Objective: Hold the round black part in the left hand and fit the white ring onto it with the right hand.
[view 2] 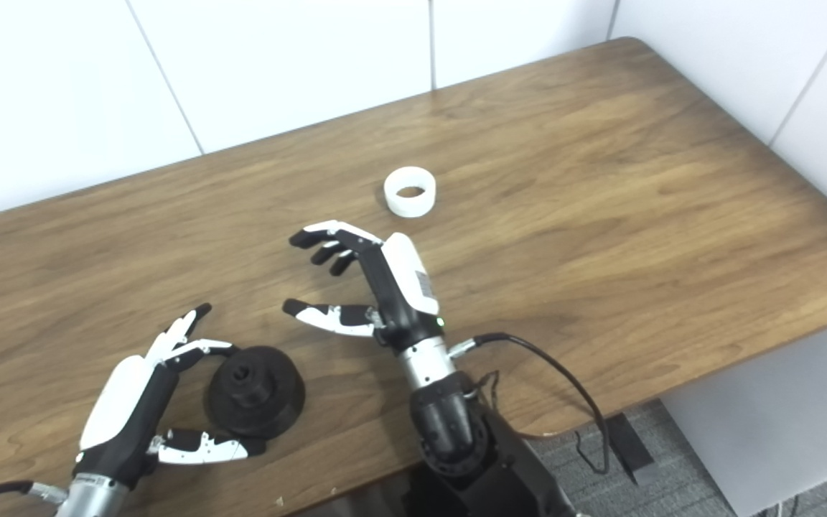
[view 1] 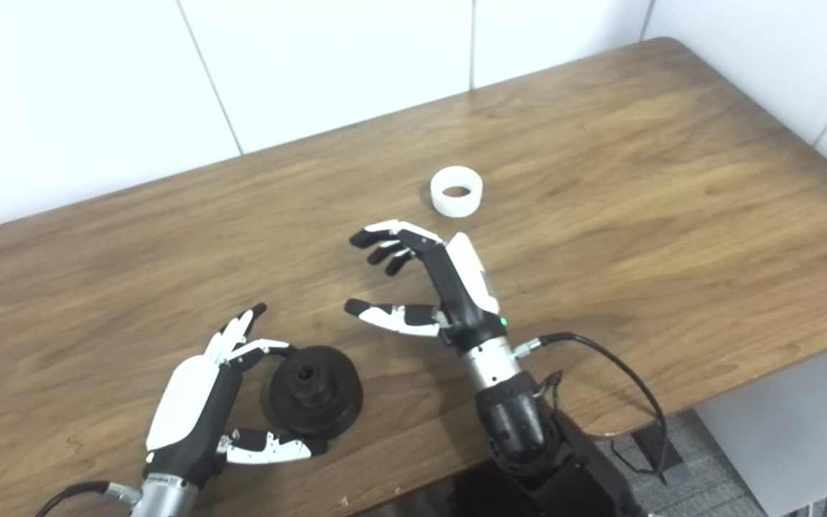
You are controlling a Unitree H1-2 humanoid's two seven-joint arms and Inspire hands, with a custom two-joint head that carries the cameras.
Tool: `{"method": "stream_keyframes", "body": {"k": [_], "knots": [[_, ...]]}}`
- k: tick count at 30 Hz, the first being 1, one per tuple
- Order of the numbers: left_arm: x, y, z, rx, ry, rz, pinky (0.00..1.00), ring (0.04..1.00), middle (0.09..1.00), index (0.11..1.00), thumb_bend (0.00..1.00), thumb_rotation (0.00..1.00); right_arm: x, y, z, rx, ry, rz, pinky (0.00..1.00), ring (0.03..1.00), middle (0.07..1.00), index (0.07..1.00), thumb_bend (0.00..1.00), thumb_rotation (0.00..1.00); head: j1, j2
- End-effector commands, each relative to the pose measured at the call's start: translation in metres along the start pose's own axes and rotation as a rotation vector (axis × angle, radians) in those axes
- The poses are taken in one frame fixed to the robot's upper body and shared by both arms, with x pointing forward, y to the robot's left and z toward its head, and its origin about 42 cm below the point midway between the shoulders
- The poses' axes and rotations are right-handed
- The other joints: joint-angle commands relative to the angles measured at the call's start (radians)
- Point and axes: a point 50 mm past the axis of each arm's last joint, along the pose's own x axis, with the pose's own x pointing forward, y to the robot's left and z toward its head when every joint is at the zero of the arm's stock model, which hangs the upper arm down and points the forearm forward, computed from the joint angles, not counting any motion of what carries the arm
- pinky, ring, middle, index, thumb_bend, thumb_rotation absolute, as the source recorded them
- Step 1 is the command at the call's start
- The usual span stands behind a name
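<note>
The left robot hand (view 1: pixel 202 402) is cupping wide around the one round black part (view 1: pixel 316 390), which is lying on the desk (view 1: pixel 636 179), seemingly readying a grasp. The right robot hand (view 1: pixel 428 283) is hovering partly closed and empty, short of the single white ring (view 1: pixel 456 191) sitting farther back.

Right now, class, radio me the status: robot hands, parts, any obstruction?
Left robot hand open, cupping round black plastic part on wooden table. Right robot hand partly closed, empty. White plastic ring beyond it, untouched. Path clear.
</note>
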Motion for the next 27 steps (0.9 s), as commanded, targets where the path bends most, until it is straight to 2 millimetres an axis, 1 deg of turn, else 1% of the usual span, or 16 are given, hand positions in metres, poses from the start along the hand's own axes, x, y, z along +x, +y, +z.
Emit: {"method": "stream_keyframes", "body": {"k": [1,5,9,12,16,18,22,25,27], "knots": [[0.001,0.008,0.0,0.017,-0.022,0.018,1.0,1.0,1.0,0.618,0.94,0.25,-0.006,0.004,0.005,0.031,0.0,-0.023,0.48,0.6,0.671,0.651,0.64,0.12,-0.001,0.001],[0.001,0.008,0.0,0.012,-0.017,0.021,1.0,1.0,1.0,0.618,0.94,0.25,-0.003,-0.001,0.005,0.012,-0.003,-0.022,0.49,0.608,0.678,0.655,0.63,0.11,0.003,0.001],[0.001,0.009,0.0,0.009,-0.012,0.019,1.0,1.0,1.0,0.618,0.94,0.26,0.008,-0.012,0.005,-0.086,-0.024,-0.017,0.49,0.61,0.674,0.66,0.64,0.16,0.0,-0.002],[0.001,0.008,-0.001,0.005,-0.007,0.022,1.0,1.0,1.0,0.617,0.94,0.26,0.023,-0.028,0.006,-0.19,-0.019,-0.016,0.51,0.614,0.668,0.668,0.66,0.19,0.002,-0.003],[0.001,0.008,0.001,0.005,-0.009,0.023,1.0,1.0,1.0,0.618,0.94,0.26,0.04,-0.048,0.008,-0.332,-0.035,-0.01,0.53,0.642,0.707,0.698,0.69,0.22,0.009,-0.003],[0.001,0.009,0.001,0.005,-0.009,0.024,1.0,1.0,1.0,0.616,0.94,0.25,0.047,-0.057,0.009,-0.385,-0.035,-0.001,0.55,0.699,0.76,0.724,0.7,0.27,0.012,-0.002],[0.0,0.009,0.0,0.004,-0.009,0.025,1.0,1.0,1.0,0.616,0.94,0.25,0.062,-0.076,0.009,-0.458,-0.01,0.019,0.64,0.817,0.862,0.771,0.71,0.34,0.016,0.001],[0.0,0.008,-0.001,0.001,0.002,0.027,1.0,1.0,1.0,0.616,0.94,0.25,0.075,-0.091,0.012,-0.514,0.011,0.02,0.68,0.856,0.898,0.787,0.73,0.39,0.02,0.003],[0.0,0.007,0.0,-0.001,0.006,0.029,1.0,1.0,1.0,0.616,0.94,0.24,0.082,-0.099,0.012,-0.519,0.022,0.017,0.69,0.87,0.909,0.792,0.74,0.39,0.021,0.003]]}}
